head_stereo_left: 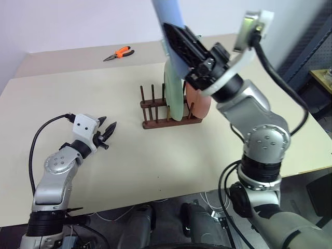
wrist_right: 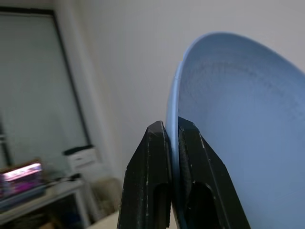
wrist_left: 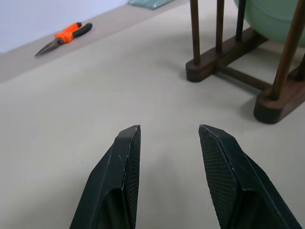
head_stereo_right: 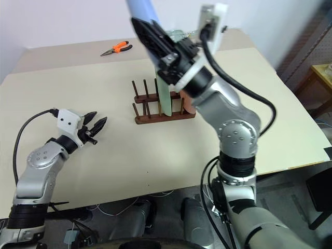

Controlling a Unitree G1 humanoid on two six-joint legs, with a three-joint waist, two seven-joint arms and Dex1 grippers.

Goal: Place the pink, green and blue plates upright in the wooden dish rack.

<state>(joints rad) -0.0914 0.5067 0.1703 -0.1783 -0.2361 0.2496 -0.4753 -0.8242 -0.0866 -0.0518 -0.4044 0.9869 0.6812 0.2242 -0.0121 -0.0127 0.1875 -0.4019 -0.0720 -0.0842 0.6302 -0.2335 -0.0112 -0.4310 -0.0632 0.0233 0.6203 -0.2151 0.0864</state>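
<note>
Right wrist view: right gripper pinches blue plate by its rim, edge-on, raised above rack, likely to drop into a free slot. Green plate and pink plate stand below it. Left gripper spread, empty, well aside.

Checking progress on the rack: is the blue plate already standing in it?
No, the right gripper holds the blue plate by its rim in the air, above the wooden dish rack.

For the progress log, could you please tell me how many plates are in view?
3. The green plate and the pink plate stand upright in the wooden dish rack; the blue plate is pinched by its rim in the right hand, above the rack.
</note>
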